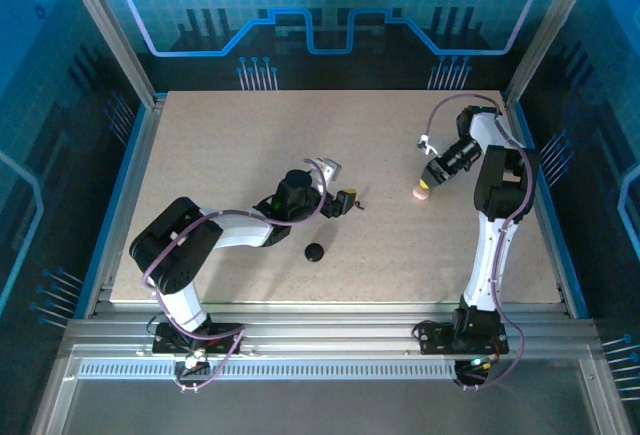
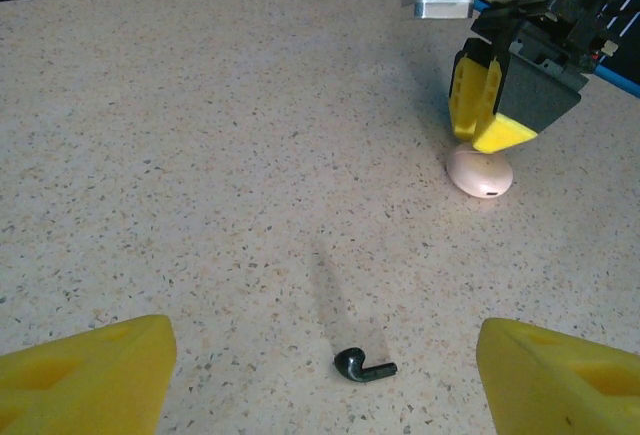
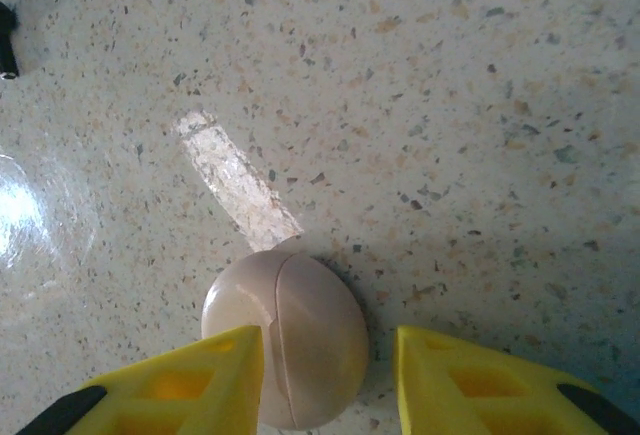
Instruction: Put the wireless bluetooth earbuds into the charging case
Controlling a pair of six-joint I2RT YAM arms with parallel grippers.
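Note:
One black earbud (image 2: 364,366) lies on the table between the wide-apart fingers of my left gripper (image 2: 320,390), which is open and touches nothing. The pale pink case body (image 3: 300,335) rests on the table, closed along its seam. My right gripper (image 3: 325,385) straddles it, open: the left finger overlaps the case's edge, and the right finger stands a little apart from it. The left wrist view has the pink case body (image 2: 480,172) under the right gripper's yellow fingers (image 2: 485,105). The black disc cap (image 1: 315,252) lies alone, nearer the front edge. Other earbuds are out of view.
The speckled table (image 1: 220,155) is bordered by metal rails, with blue panels behind. From above, the left gripper (image 1: 348,201) is at mid-table and the right gripper (image 1: 427,181) is farther right, over the pink case body (image 1: 421,193). A dark bit (image 3: 6,40) shows at the right wrist view's left edge.

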